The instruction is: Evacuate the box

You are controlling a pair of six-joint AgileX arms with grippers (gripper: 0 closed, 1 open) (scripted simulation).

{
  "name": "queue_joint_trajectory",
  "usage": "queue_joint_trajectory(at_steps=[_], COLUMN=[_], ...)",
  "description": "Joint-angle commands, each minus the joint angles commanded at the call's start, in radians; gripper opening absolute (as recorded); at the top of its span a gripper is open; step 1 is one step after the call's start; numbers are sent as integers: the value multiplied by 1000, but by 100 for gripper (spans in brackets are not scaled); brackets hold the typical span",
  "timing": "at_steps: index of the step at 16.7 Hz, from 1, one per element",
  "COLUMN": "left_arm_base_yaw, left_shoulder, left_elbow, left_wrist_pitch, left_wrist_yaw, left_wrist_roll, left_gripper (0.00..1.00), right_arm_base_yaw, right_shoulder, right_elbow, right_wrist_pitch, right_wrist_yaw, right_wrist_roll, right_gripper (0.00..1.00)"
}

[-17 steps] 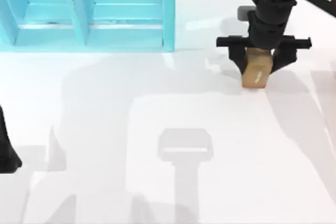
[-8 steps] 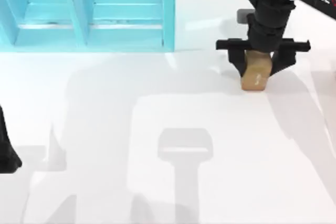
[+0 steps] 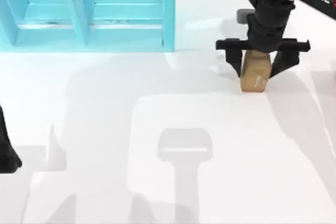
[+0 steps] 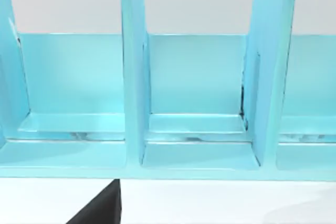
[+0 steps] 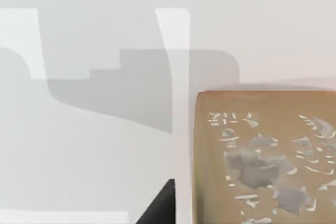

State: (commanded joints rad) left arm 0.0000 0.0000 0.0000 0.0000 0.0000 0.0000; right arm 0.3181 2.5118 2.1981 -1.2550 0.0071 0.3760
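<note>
Top view: right gripper (image 3: 257, 65) opens around brown box (image 3: 255, 77), well apart from blue shelf (image 3: 169, 11).

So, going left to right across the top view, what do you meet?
Left arm parked at the left edge → blue box → right gripper straddling the brown block.

- The small tan cardboard-looking block (image 3: 255, 73) between the fingers of the matt black right gripper (image 3: 256, 62) has a dull, papery face; in the right wrist view (image 5: 265, 157) it carries worn whitish print and grey smudges.
- The light-blue partitioned box (image 3: 86, 11), well off to the side of that gripper, looks like smooth painted plastic with a soft sheen (image 4: 134, 87).
- The white table (image 3: 157, 145) beneath the gripper is smooth and matt.
</note>
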Motion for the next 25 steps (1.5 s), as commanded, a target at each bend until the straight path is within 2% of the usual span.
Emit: queue_joint_trajectory(at_steps=[1, 2, 12, 20, 25], left_arm_base_yaw=[0, 0, 0, 0, 0], left_shoulder=[0, 0, 0, 0, 0], left_elbow=[0, 0, 0, 0, 0], left_wrist_pitch=[0, 0, 0, 0, 0], left_wrist_yaw=[0, 0, 0, 0, 0], left_wrist_roll=[0, 0, 0, 0, 0], left_gripper=[100, 100, 100, 100, 100], right_arm_base_yaw=[0, 0, -1, -1, -4], right_shoulder=[0, 0, 12, 75, 82], right_elbow=[0, 0, 16, 398, 474], right_wrist_pitch=[0, 0, -16, -318, -392], right_wrist_yaw=[0, 0, 0, 0, 1], right_wrist_roll=[0, 0, 1, 2, -1], right_gripper=[98, 100, 100, 100, 100])
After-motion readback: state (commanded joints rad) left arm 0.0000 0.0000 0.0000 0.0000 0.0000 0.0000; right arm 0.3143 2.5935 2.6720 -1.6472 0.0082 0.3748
